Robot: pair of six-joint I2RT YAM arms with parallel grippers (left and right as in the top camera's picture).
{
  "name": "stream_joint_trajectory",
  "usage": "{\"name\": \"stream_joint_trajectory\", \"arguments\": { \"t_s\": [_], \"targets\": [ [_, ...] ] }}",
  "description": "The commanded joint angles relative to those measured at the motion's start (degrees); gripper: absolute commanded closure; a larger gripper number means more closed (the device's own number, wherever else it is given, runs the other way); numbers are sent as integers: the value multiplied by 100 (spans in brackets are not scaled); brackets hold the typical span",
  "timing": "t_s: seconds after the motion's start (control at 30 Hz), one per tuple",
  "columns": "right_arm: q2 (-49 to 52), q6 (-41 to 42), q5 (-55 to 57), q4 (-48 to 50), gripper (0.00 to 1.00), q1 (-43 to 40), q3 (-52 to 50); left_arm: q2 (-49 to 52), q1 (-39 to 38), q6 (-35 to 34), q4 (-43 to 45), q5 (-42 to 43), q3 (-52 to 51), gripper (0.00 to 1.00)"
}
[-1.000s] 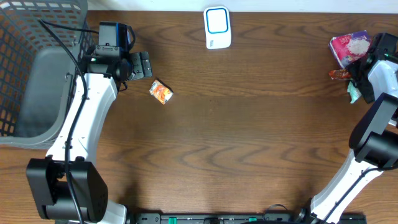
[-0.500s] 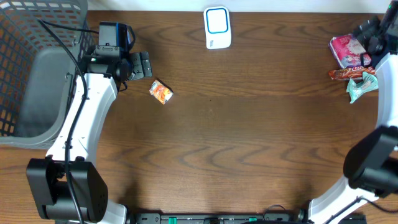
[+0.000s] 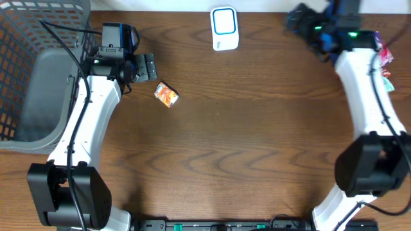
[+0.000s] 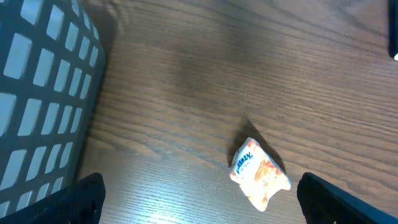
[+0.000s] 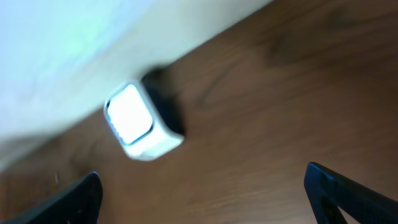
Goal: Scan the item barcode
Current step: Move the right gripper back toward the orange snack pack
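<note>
Barely started from my end: left hand (image 3: 149,66) and right hand (image 3: 299,19) both open and empty, snack packet (image 3: 166,94) lying on the bench (image 3: 257,128), nothing at the scanner (image 3: 224,28) yet.

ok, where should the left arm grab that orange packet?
Across the middle of the orange packet, coming straight down from above. It lies flat and alone on the table, skewed diagonally, so turn the open left gripper until it straddles the packet's narrow width rather than its long axis.
</note>
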Motion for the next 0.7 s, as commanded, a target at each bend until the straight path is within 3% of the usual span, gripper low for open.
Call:
{"name": "stream_joint_trajectory", "arguments": {
  "t_s": [0.0, 0.33, 0.47, 0.67],
  "targets": [
    [402, -662, -199, 101, 1, 588, 20, 39, 26, 52, -13, -52, -17, 2],
    [1250, -1812, -2094, 868, 2, 1738, 20, 39, 26, 52, -13, -55, -17, 2],
    [1464, -1803, -2256, 1130, 19, 2081, 20, 39, 26, 52, -13, -52, -17, 2],
    [1821, -1714, -2275, 1434, 21, 2520, 20, 39, 26, 52, -13, -52, -17, 2]
  ]
}}
